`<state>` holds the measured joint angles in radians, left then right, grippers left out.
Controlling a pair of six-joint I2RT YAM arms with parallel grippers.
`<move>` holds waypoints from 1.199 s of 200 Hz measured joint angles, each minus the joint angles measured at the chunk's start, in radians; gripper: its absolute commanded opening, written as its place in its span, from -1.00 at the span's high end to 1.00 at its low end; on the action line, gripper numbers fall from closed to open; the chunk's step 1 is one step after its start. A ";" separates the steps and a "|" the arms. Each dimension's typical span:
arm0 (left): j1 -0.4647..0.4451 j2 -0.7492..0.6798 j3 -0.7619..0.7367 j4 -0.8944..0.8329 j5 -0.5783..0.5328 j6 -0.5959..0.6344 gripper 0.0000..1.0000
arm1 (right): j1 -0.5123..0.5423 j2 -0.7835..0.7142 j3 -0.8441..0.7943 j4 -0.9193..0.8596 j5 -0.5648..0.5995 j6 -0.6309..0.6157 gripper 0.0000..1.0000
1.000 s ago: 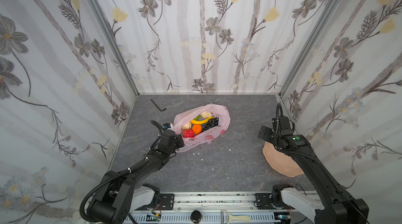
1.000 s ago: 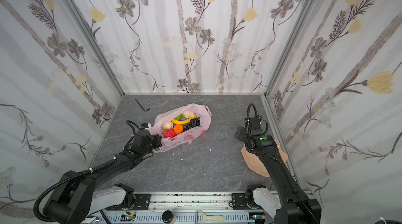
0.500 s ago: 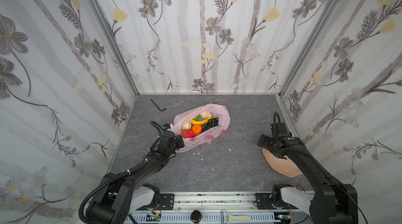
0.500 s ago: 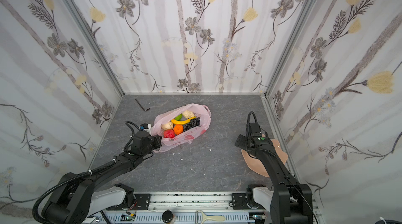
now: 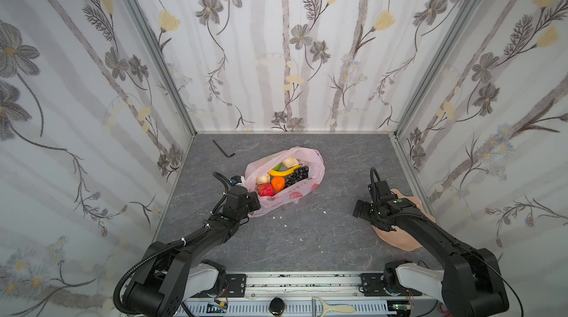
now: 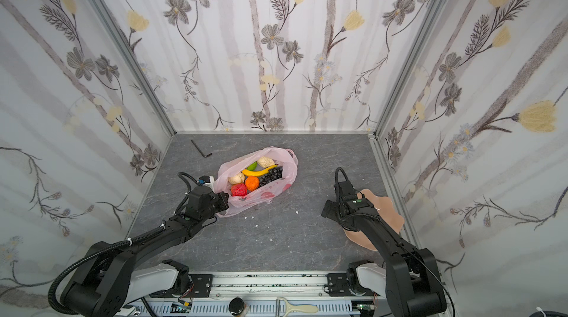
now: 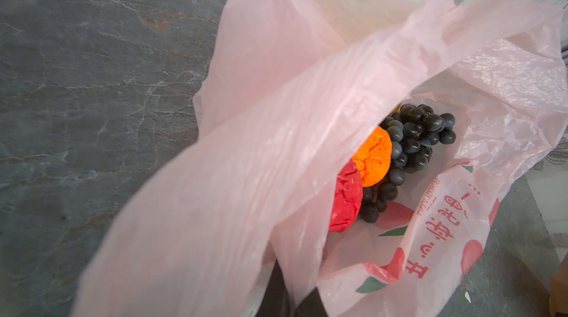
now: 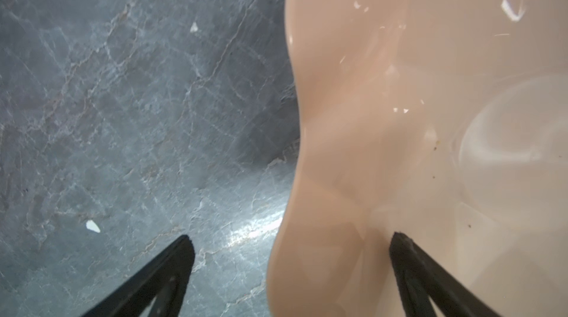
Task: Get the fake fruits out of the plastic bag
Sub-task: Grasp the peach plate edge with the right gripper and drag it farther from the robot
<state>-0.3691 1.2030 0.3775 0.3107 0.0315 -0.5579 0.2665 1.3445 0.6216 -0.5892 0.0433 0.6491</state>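
The pale-pink plastic bag (image 5: 295, 196) (image 6: 270, 193) lies open near the middle of the grey table in both top views. Inside it lie fake fruits: a yellow banana (image 5: 284, 171), dark grapes (image 5: 296, 174) (image 7: 412, 143), an orange ball (image 5: 278, 183) (image 7: 373, 158), a red one (image 5: 266, 190) (image 7: 345, 198), two beige ones (image 5: 262, 179) and a green piece (image 5: 277, 166). My left gripper (image 5: 255, 206) (image 7: 289, 298) is shut on the bag's near-left rim, with film pinched between its black fingers. My right gripper (image 5: 377, 222) (image 8: 292, 254) is open, with one finger (image 8: 405, 257) over the peach dish and the other over the table.
The peach scalloped dish (image 5: 402, 238) (image 8: 430, 115) sits at the right by the wall, partly under my right arm. A black Allen key (image 5: 223, 149) lies at the back left. Small white crumbs (image 5: 278, 217) dot the table in front of the bag. Flowered walls close in three sides.
My right arm has dropped and pulled back towards the front, bringing its open gripper low over the dish's left rim. The left gripper and the bag have stayed put.
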 measured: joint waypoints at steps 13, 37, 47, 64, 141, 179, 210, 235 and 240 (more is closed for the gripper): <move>0.000 -0.002 -0.002 0.002 0.000 0.000 1.00 | 0.045 0.005 0.000 -0.003 0.002 0.018 -0.99; 0.000 -0.005 -0.008 0.006 -0.002 0.000 1.00 | 0.142 0.005 0.002 -0.009 0.012 0.060 -0.99; 0.000 -0.006 -0.009 0.007 -0.002 0.000 1.00 | 0.190 0.005 0.009 -0.016 0.007 0.082 -0.99; 0.000 -0.006 -0.009 0.008 -0.004 0.000 1.00 | 0.266 0.006 0.029 -0.024 -0.007 0.117 -0.99; 0.000 0.001 -0.009 0.014 -0.009 0.000 1.00 | 0.540 0.129 0.195 -0.026 -0.050 0.225 -0.99; 0.000 0.000 -0.009 0.014 -0.009 0.000 1.00 | 0.512 0.109 0.314 -0.072 0.005 0.202 -0.99; 0.000 0.000 -0.009 0.014 -0.009 -0.003 1.00 | 0.294 0.035 0.333 -0.119 0.098 0.124 -0.99; 0.000 0.000 -0.009 0.014 -0.008 -0.011 1.00 | 0.057 0.012 0.338 -0.120 0.171 0.055 -0.99; 0.000 0.000 -0.009 0.014 -0.007 -0.013 1.00 | 0.013 0.011 0.338 -0.116 0.172 0.043 -0.99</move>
<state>-0.3695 1.2034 0.3683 0.3252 0.0242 -0.5713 0.2790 1.3560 0.9592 -0.7055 0.2157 0.6926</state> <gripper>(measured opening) 0.065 0.996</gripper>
